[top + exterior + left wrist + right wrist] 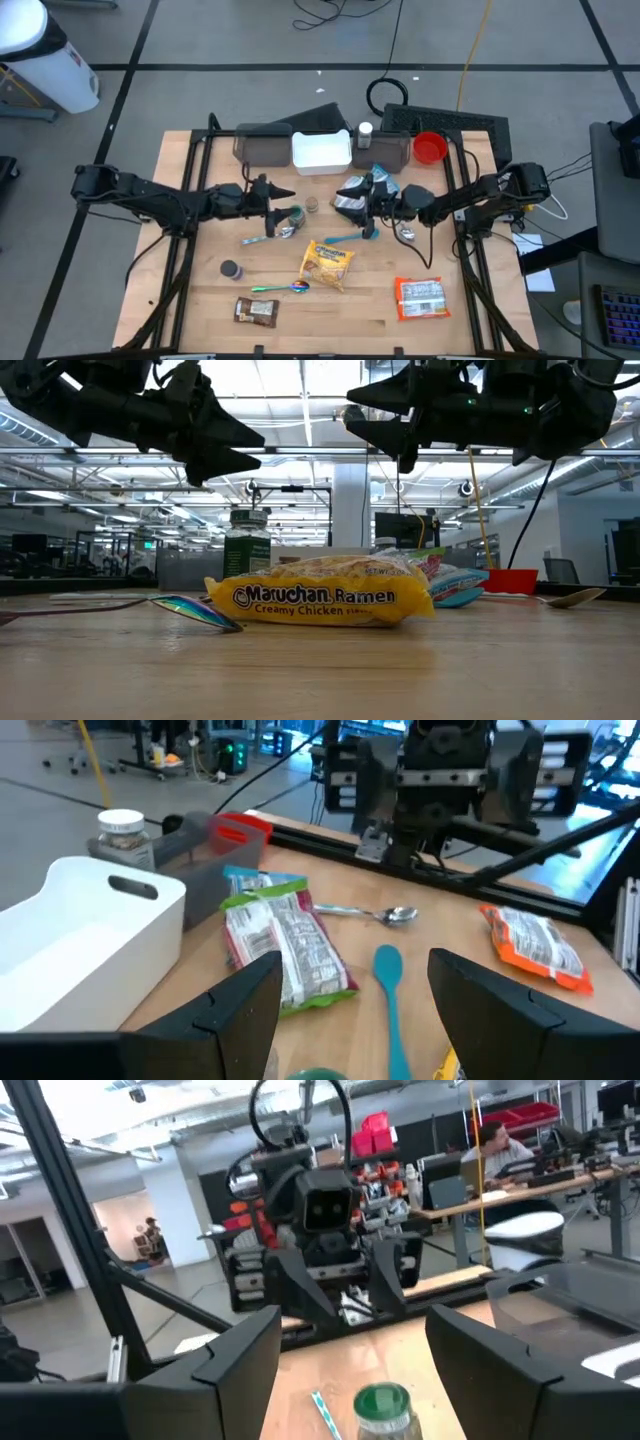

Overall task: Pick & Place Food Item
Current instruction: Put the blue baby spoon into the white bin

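You are at the start of the pick: nothing is held, and both arms hover above the middle of the surface (200,310), facing each other. Your left gripper (284,192) has its fingers spread and empty, poised above a green-lidded jar (293,214). Your right gripper (368,196) is likewise open and carrying nothing, hanging over a green-edged food packet (352,195) near the back row of bins.

The task names no particular item, so you have a choice. The Maruchan ramen packet (328,264) lies flat in the centre, just in front of both grippers, with an iridescent spoon (283,288) just off its near-left corner and a blue spoon (350,237) beside its far edge. An orange packet (421,297) lies well apart at the front right, and a small brown packet (256,311) at the front left. The white bin (321,150) at the back looks the likely drop place, though that is only a guess.

Your next move calls for settling on one item and lowering a gripper over it. The ramen is soft and flat, so you would need to come down low and pinch across its narrow width, keeping clear of the spoons.
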